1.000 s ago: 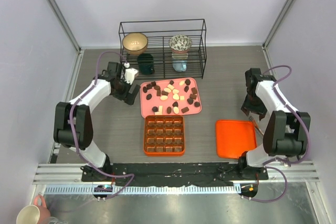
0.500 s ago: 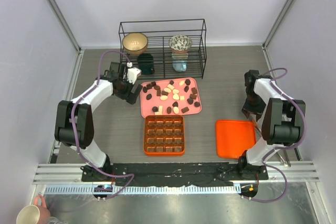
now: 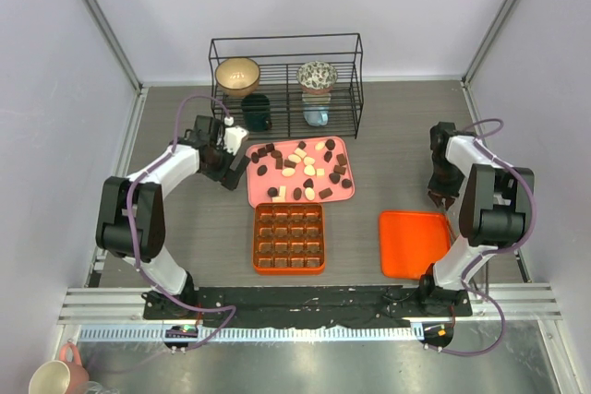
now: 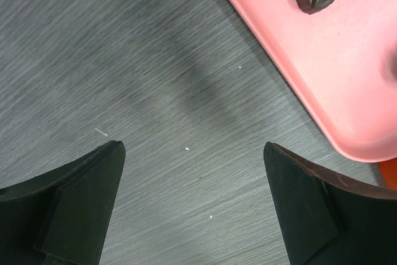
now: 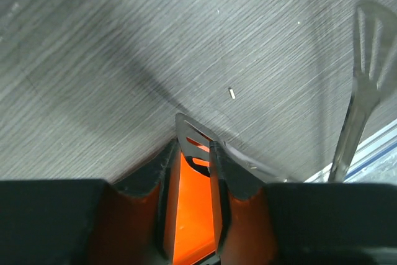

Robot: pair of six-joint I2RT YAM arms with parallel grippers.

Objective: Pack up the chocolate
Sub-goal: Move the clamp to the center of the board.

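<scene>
The chocolate [image 3: 309, 162] lies scattered over the pink tray [image 4: 347, 72], dark, tan and cream pieces mixed. No pieces sit in the cells of the orange box [image 3: 289, 238] just in front of the tray. My left gripper [image 4: 192, 153] hangs spread wide over bare table [image 3: 388, 154] just off the tray's left edge. Well right of the tray, by the orange lid [image 3: 415, 244], my right gripper [image 5: 193, 153] has its fingers nearly together around one slotted tip of the metal tongs [image 5: 369, 85]. I cannot tell if it grips.
</scene>
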